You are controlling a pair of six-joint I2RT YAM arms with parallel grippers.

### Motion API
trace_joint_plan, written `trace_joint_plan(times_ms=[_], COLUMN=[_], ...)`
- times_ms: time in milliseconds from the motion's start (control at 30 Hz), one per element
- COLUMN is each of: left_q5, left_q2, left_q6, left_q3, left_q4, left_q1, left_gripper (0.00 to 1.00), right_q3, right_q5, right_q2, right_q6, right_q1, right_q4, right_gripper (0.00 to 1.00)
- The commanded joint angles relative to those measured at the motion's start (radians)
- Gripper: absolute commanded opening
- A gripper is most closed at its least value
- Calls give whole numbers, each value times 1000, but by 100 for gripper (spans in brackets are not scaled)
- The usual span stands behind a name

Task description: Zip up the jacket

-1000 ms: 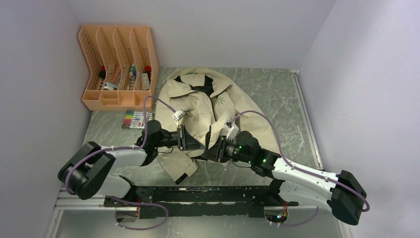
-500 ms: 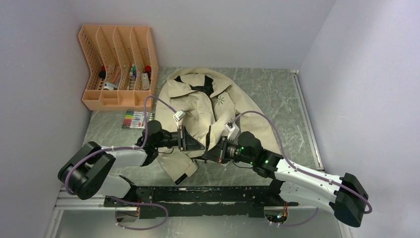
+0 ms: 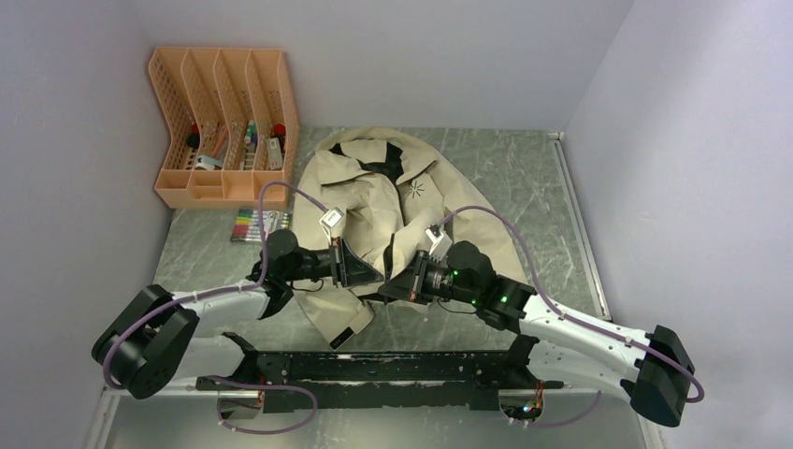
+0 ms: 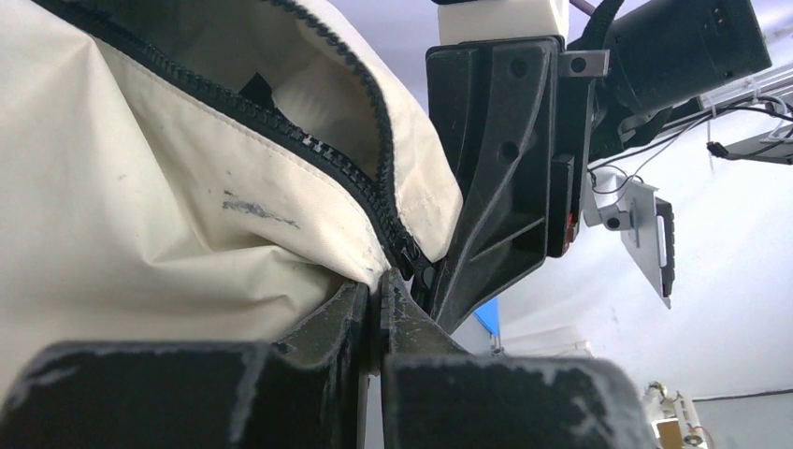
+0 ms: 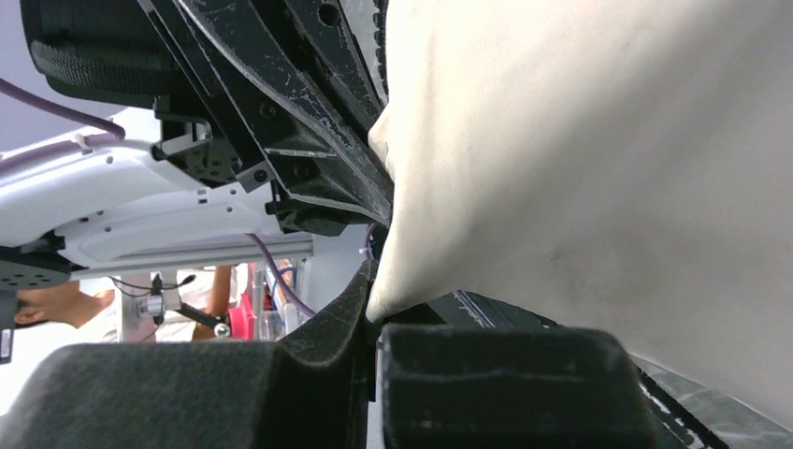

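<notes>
The beige jacket [image 3: 416,192] lies open on the table, collar at the back, with a dark starburst logo [image 3: 414,189]. My two grippers meet at its bottom front edge. The left gripper [image 3: 370,275] is shut on the hem right at the foot of the dark zipper [image 4: 309,154], whose two tooth rows join just above its fingertips [image 4: 360,304]. The right gripper [image 3: 387,284] faces it, shut on the other front edge of the beige fabric [image 5: 580,168], which hangs over its fingers [image 5: 351,309]. Each wrist view shows the other gripper's black fingers close by.
An orange mesh file organiser [image 3: 224,126] stands at the back left, with a pack of coloured markers [image 3: 257,224] in front of it. A black rail [image 3: 374,367] runs along the near edge. Walls close in on both sides.
Both grippers have stayed almost in place with the hem held, and the left arm has stretched out more.
</notes>
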Motion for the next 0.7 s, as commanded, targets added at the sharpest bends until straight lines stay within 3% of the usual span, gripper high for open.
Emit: trace_joint_plan(times_ms=[0, 400, 667], left_q5=[-1, -12, -16], left_q2=[-38, -52, -59], left_q6=[86, 120, 125], left_q3=[-24, -29, -31], left_q4=[-77, -102, -110], left_q1=[-13, -33, -38], left_gripper=[8, 8, 8], right_q3=[70, 63, 84], right_q5=[46, 64, 60], right_q2=[-22, -25, -7], right_q6=[50, 182, 186], right_q1=[-19, -47, -51], right_q4=[16, 38, 12], right_gripper=[0, 0, 7])
